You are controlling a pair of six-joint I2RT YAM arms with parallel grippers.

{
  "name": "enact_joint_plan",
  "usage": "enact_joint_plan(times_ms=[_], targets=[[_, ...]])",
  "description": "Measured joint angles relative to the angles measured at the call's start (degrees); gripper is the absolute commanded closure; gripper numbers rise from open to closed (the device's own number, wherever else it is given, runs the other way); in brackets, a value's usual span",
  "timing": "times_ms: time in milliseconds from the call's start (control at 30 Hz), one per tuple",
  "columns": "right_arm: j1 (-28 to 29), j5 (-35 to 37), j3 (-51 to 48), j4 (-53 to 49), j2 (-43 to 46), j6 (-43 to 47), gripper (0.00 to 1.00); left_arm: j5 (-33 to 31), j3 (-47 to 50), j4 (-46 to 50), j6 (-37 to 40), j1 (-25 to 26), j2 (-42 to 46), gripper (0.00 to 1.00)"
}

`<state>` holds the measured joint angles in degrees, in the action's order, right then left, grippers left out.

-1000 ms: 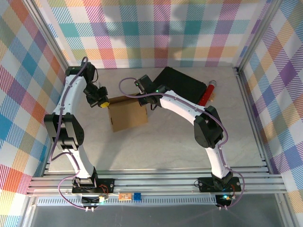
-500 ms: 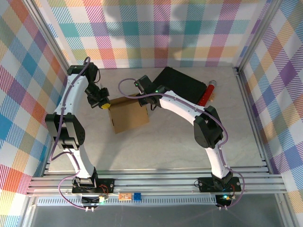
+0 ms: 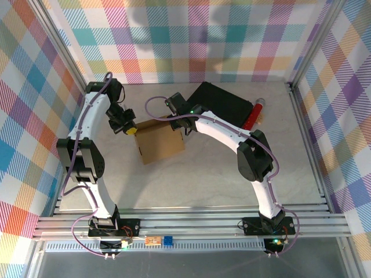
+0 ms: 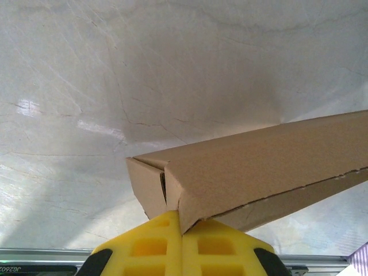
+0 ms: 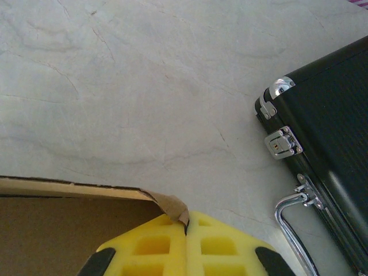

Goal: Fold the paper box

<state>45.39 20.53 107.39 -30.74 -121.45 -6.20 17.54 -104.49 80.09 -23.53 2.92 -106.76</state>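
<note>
Paper box, place: one brown cardboard paper box [image 3: 161,142] is held up above the pale table [image 3: 203,179], left of centre, between the two grippers.
Paper box, form: in the left wrist view it is seen as a slim folded body [image 4: 264,167], with an end flap turned inward at the near corner.
Paper box, contents: nothing can be made out inside; the interior is seen bare from above.
Black case: one black case [image 3: 226,104] lies flat at the far side of the table, just behind the box's right corner. It is closed, with a silver latch [image 5: 280,144] and a metal handle [image 5: 290,215] on its edge. Its contents are hidden.
Red cylinder: one red cylinder [image 3: 255,113] lies along the case's right edge; whether they touch cannot be told.
Left gripper: the left gripper [image 4: 183,223] is closed, and the box's left corner is pinched between its yellow fingers [image 4: 149,247]. From above it is seen at the box's far left corner [image 3: 131,130].
Right gripper: the right gripper [image 5: 187,223] is closed, and a torn flap tip at the box's far edge is caught between its yellow fingers [image 5: 218,247]. From above it is seen at the box's far right corner [image 3: 175,123].
Count: one paper box, one black case, one red cylinder, two grippers.
</note>
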Motion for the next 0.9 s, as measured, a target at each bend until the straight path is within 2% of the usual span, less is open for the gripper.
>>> enact_joint_plan(times_ms=[900], targets=[[0.0, 1.7, 0.0, -0.5, 0.0, -0.4, 1.00, 2.1, 0.5, -2.5, -4.2, 0.0, -0.1, 1.00]])
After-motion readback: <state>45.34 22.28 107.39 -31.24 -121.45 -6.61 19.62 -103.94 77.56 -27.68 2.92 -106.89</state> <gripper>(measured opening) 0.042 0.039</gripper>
